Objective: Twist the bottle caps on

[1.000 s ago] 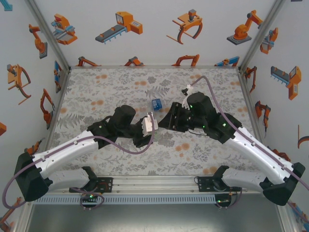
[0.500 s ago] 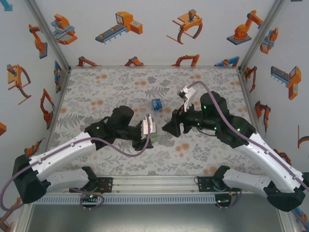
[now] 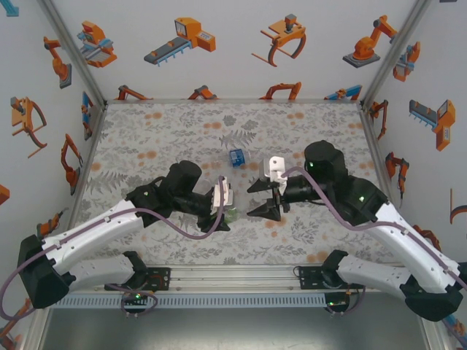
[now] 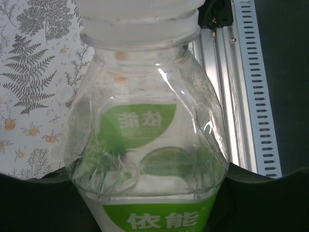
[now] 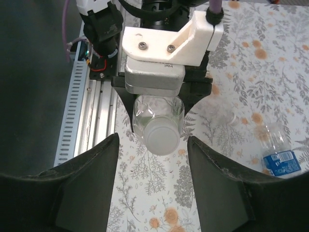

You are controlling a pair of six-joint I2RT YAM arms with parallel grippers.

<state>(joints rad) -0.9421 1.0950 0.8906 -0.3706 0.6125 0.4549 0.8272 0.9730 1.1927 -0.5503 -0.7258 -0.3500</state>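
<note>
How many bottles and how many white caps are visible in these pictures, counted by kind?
Bottles: 2 (green-label bottle, blue-label bottle)
White caps: 2 (cap on the green-label bottle, loose cap)
Total: 4

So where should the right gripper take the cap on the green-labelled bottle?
Take the cap by its round side wall, coming straight in along its axis: the left gripper holds the green-labelled bottle roughly level, cap pointing at the open right gripper.
</note>
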